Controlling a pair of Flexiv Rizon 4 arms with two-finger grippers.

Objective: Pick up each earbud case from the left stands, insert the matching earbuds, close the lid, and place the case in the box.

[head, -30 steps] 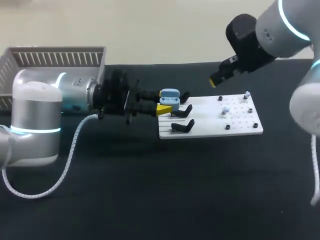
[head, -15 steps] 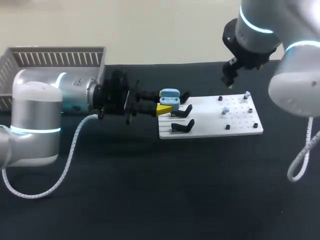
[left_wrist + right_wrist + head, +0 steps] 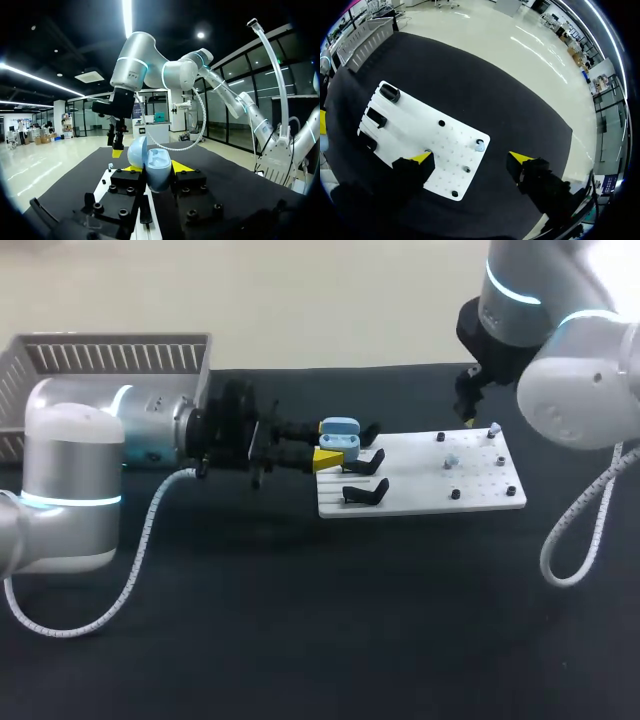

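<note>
- Left gripper [image 3: 325, 455] comes in level from the left, at the left end of a white board [image 3: 420, 502] on the black counter [image 3: 300, 620].
- The gripper is clamped on a blue case [image 3: 340, 432]. In the left wrist view its two yellow tips press the case [image 3: 152, 167] from both sides.
- Case lid stands open, with the rounded lid tipped to one side of the body.
- The case is just beside the farthest of the black stands [image 3: 370, 430]. Whether it touches the stand cannot be told.
- Two more stands [image 3: 365, 492] sit bare on the nearer part of the board's left end.
- Right gripper [image 3: 468, 408] hangs pointing down over the board's far right corner, apart from the board.
- In the right wrist view its fingers are spread wide [image 3: 471, 157] with nothing held between them.
- A pale earbud [image 3: 479, 146] sits on the board corner, under the gap between those fingers. The same earbud [image 3: 494, 430] shows in the head view, just beside the gripper's tip.
- A second small pale piece [image 3: 450, 460] sits mid-board and is too small to make out.
- Dark pegs [image 3: 441, 123] dot the board's right half.
- A white slatted box [image 3: 110, 355] sits at the counter's far left corner, well apart from the board.
- The left wrist view shows the right gripper [image 3: 116, 150] ahead of the case, above the board's far end.
</note>
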